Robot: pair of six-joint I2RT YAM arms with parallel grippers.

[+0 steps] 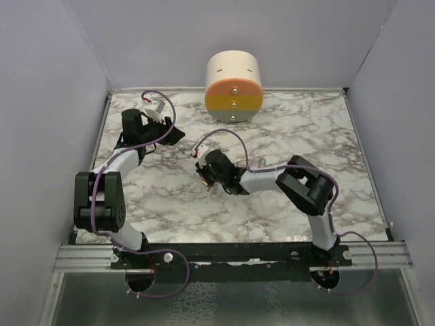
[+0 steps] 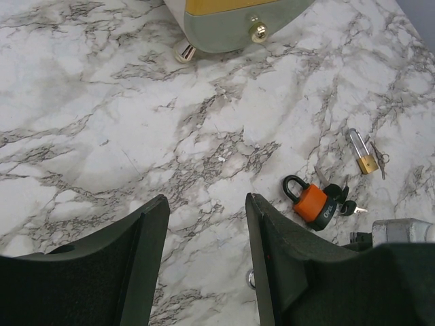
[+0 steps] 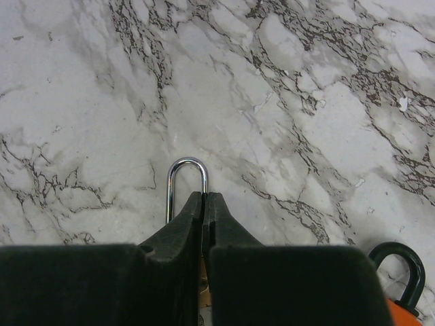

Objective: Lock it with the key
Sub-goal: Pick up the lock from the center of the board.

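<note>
the marble surface (image 1: 306, 136) fills most of what i see, with the striped drum (image 1: 233, 85) well behind the orange lock (image 2: 312, 205). the left tool (image 2: 206, 200) hangs off to one side of that lock, standing wide with only bare marble between its fingers. the right tool (image 3: 204, 197) is down low near the orange lock and pinched fully together. a silvery shackle (image 3: 187, 159) pokes out just past its tips, but i cannot tell whether anything is truly caught there. a brass lock (image 2: 367, 161) lies near the orange lock but apart from it, on the side where the key is. the key (image 2: 338, 198), a tiny black-headed bunch, lies flat against the orange lock, in nobody's grip.

to my eye the key has to be taken up first. i'd pinch it by the black head, coming straight down, so a blade stays free for a keyhole. it touches the orange lock, so a careless descent may shove both. the wide left tool looks best used to pin a lock's body while the key goes in and turns.
</note>
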